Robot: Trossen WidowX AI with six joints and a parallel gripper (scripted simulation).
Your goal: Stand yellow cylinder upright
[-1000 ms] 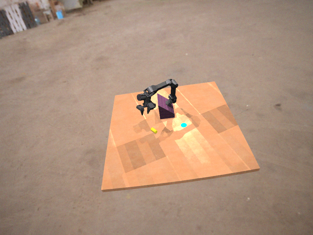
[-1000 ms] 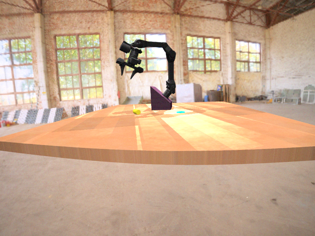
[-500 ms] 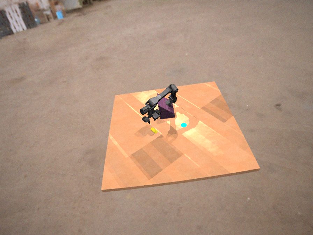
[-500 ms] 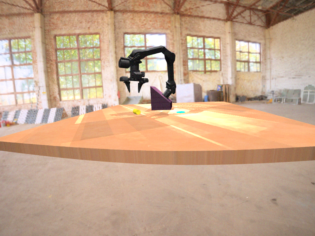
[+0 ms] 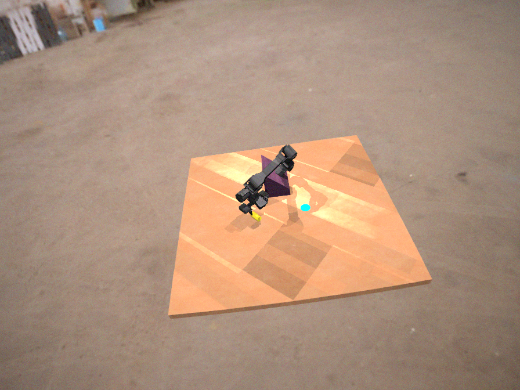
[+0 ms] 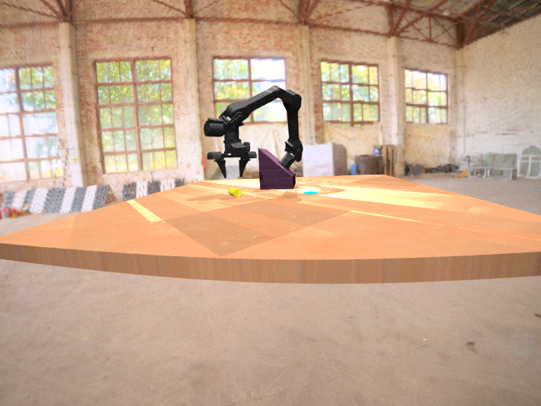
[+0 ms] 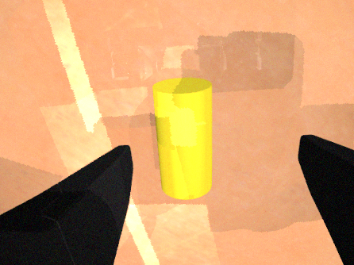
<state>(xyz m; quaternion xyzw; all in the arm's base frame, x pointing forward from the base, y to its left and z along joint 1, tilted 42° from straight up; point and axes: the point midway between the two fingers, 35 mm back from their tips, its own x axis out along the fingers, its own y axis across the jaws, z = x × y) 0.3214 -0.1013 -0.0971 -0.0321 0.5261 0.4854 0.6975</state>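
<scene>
One black arm reaches over a wooden platform in a brick hall, its single gripper pointing straight down with both fingers spread apart and nothing between them. One yellow tall cylinder lies on its side on the boards directly beneath, framed between the fingertips in the wrist view but untouched; the exterior view shows the gripper well above it. One cyan circle is marked on the platform to the right of the cylinder, apart from it. One purple wedge-shaped block stands at the arm's foot, behind both. No readable writing or brand marks appear on any of these.
</scene>
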